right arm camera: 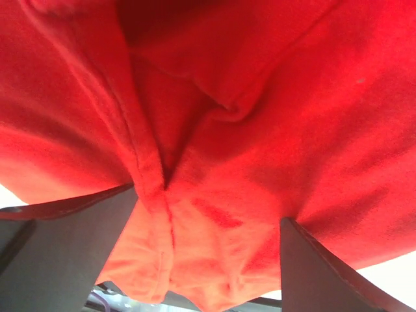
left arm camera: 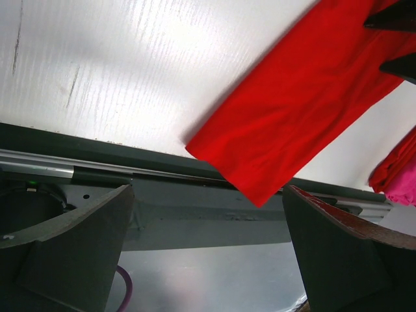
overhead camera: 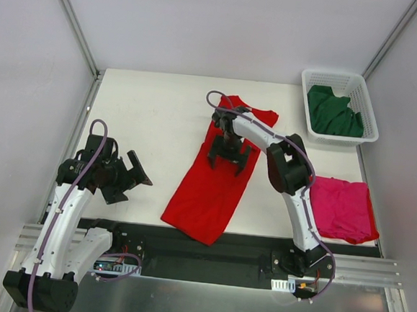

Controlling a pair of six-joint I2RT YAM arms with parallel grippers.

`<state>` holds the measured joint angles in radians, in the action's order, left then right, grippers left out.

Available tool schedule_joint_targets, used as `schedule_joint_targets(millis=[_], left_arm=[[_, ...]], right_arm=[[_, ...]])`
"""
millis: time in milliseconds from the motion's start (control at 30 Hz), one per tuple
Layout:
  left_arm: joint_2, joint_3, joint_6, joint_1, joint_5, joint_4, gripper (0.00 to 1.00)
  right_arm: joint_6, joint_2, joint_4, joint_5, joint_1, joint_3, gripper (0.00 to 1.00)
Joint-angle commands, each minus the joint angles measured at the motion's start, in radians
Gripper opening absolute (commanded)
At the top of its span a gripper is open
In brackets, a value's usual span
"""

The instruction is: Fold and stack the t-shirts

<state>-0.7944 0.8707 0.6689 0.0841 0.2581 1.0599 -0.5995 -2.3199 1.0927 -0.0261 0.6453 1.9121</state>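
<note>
Roughly a third done: magenta-pink t-shirt (overhead camera: 341,208) lies folded at the right near edge of the surface (overhead camera: 147,108), red t-shirt (overhead camera: 213,189) is a half-folded strip mid-surface under the released, wide-spread right tool (overhead camera: 227,163), left tool (overhead camera: 130,186) released and empty at left, green t-shirt (overhead camera: 333,112) unfolded in the basket (overhead camera: 372,118).

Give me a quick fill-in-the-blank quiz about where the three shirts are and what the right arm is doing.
1. The right gripper is over the red shirt with its jaws ____.
2. The green shirt lies in the white ____.
3. The pink shirt lies folded on the robot's ____ side.
Missing words: open; basket; right.
</note>
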Motion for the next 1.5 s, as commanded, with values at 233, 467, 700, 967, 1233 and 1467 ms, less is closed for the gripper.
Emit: schedule_joint_targets(millis=[233, 467, 700, 967, 1233, 1467], left_arm=[[-0.016, 0.019, 0.008, -0.001, 0.003, -0.003, 0.99], [-0.011, 0.016, 0.009, -0.001, 0.012, -0.005, 0.99], [-0.011, 0.007, 0.009, -0.001, 0.021, -0.001, 0.99], [-0.016, 0.017, 0.012, -0.001, 0.026, -0.001, 0.99], [-0.022, 0.019, 0.018, -0.001, 0.023, -0.006, 0.99], [-0.031, 0.019, 0.021, -0.001, 0.027, -0.015, 0.99]], right_arm=[[0.286, -0.144, 0.225, 0.241, -0.044, 0.143, 0.96], [0.429, -0.159, 0.168, 0.305, -0.107, 0.133, 0.96], [0.497, -0.200, 0.200, 0.273, -0.154, 0.315, 0.96], [0.483, -0.259, 0.170, 0.042, -0.159, 0.438, 0.96], [0.570, -0.063, 0.156, -0.098, -0.127, 0.166, 0.96], [0.567, 0.333, -0.066, -0.204, -0.040, -0.116, 0.96]])
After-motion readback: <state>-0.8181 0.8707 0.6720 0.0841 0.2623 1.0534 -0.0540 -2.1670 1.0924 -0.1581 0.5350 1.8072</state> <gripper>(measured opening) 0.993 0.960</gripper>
